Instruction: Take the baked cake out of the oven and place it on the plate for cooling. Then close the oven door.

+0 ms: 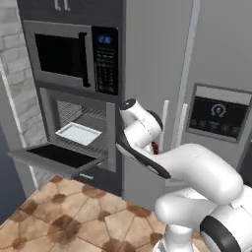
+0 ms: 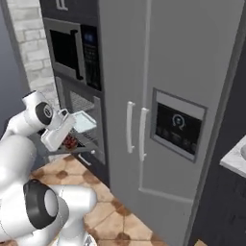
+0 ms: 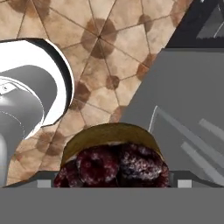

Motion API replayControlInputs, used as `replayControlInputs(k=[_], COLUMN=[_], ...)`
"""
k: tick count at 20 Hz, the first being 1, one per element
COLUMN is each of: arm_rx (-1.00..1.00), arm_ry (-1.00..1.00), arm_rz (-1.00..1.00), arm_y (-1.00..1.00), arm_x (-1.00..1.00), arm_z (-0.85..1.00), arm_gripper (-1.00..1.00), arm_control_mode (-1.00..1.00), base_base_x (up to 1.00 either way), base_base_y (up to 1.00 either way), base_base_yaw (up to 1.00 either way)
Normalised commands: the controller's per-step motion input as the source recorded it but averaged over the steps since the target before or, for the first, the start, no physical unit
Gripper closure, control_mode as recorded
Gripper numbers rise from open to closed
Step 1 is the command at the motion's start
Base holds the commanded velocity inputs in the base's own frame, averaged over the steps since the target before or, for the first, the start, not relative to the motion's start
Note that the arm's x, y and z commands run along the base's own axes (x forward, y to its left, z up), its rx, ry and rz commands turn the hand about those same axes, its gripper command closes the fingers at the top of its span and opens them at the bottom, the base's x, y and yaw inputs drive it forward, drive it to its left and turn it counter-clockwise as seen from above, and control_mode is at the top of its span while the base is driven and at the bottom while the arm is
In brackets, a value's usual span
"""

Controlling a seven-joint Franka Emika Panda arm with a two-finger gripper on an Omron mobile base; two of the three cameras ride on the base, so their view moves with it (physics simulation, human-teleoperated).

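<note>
Cake [image 3: 113, 157] seemingly between gripper [image 3: 112, 183] fingers.

The glossy white robot arm [image 1: 197, 170] is built of rounded, bulbous plastic shells joined by dark grey to black rings. One broad black band circles the fat base joint below the grey double-door fridge [image 1: 206, 59], and a thin black seam edges the slimmer white link above it.

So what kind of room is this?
A kitchen, rendered: a microwave sits above a built-in oven with its door dropped open, beside a tall grey fridge and a tiled floor.
</note>
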Motion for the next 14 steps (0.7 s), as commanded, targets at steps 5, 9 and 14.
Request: replayControlInputs(k=[5,9,14], arm_rx=[0.00,0.00,0.00], arm_ry=[0.00,0.00,0.00], arm_rz=[0.00,0.00,0.00], arm_y=[0.00,0.00,0.00], arm_x=[0.00,0.00,0.00], arm_z=[0.00,0.00,0.00], arm_gripper=[1.00,1.00,1.00], arm_control_mode=[1.00,1.00,1.00], base_base_x=[-0.37,-0.43,-0.20], base_base_y=[0.00,0.00,-0.37], base_base_yaw=[-0.94,-0.90,-0.53])
